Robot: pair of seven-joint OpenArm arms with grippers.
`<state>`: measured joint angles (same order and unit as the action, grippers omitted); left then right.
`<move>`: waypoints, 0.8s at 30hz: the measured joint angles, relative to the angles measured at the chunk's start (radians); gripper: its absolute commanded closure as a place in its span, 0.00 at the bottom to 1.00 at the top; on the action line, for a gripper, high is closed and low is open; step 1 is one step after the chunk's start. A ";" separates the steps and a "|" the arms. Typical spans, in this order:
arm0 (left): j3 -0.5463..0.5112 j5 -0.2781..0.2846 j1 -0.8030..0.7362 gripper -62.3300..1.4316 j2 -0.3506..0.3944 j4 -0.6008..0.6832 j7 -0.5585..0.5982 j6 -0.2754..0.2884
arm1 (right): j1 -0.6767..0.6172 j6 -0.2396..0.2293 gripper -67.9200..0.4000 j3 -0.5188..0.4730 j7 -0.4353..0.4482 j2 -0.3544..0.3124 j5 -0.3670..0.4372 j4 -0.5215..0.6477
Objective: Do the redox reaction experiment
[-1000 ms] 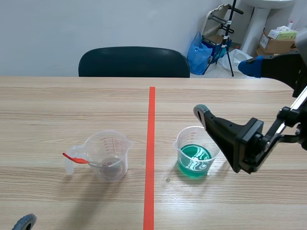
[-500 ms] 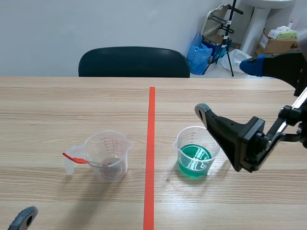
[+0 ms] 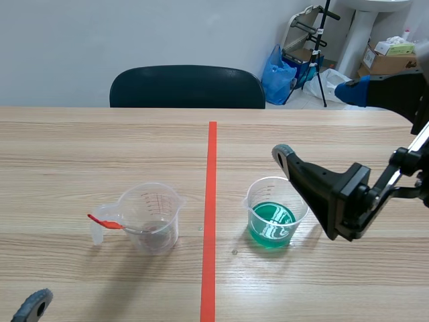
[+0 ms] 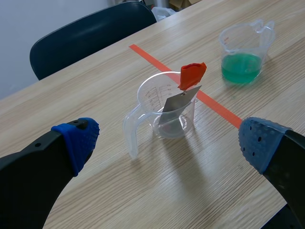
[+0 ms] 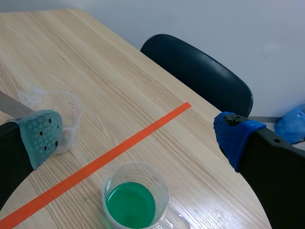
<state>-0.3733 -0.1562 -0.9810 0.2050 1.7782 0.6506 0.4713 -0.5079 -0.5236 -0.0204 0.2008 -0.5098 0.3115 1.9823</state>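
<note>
A clear measuring cup (image 3: 151, 216) stands left of the red tape line, with a metal strip that has a red end (image 3: 105, 222) leaning in it. Right of the line is a second clear cup holding green liquid (image 3: 273, 215). My right gripper (image 3: 315, 123) hangs open above and to the right of the green cup (image 5: 135, 202), which lies below and between its fingers (image 5: 43, 136). My left gripper (image 4: 167, 140) is open and low at the table's near left, facing the cup with the strip (image 4: 167, 107); only one fingertip (image 3: 32, 305) shows in the scene view.
A dark chair (image 3: 188, 86) stands at the table's far edge. Bags, a stand and boxes (image 3: 322, 54) sit on the floor behind the far right corner. The green cup (image 4: 243, 50) appears beyond the tape line in the left wrist view.
My left fingertip has shifted a little at the bottom left of the scene. The right gripper has not moved. Both cups stay where they were.
</note>
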 measured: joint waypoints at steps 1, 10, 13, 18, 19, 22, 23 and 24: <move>0.000 0.000 0.000 0.00 0.000 0.000 0.000 0.000 | 0.000 0.000 0.00 0.000 0.000 0.000 0.000 0.000; 0.000 0.000 0.000 0.00 0.000 0.000 0.000 0.000 | 0.000 0.000 0.00 0.000 -0.001 0.000 0.000 0.000; 0.000 0.000 0.000 0.00 0.000 0.000 0.000 0.000 | 0.000 0.000 0.00 0.000 -0.024 0.000 -0.003 0.000; 0.000 0.000 0.000 0.00 0.000 0.000 0.000 0.000 | 0.000 0.000 0.00 0.000 -0.025 0.000 -0.007 0.000; 0.000 0.000 0.000 0.00 0.000 0.000 0.000 0.000 | 0.000 0.000 0.00 0.000 -0.014 0.000 -0.008 0.000; 0.000 0.000 0.000 0.00 0.000 0.000 0.000 0.000 | 0.000 0.000 0.00 0.000 0.030 0.000 -0.007 0.000; 0.000 0.000 0.000 0.00 0.000 0.000 0.000 0.000 | 0.000 0.000 0.00 0.000 0.034 0.000 -0.007 0.000; 0.000 0.000 0.000 0.00 0.000 0.000 0.000 0.000 | 0.000 0.000 0.00 0.000 0.033 0.000 -0.007 0.000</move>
<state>-0.3733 -0.1562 -0.9810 0.2050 1.7782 0.6506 0.4713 -0.5079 -0.5236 -0.0204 0.2340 -0.5098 0.3042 1.9823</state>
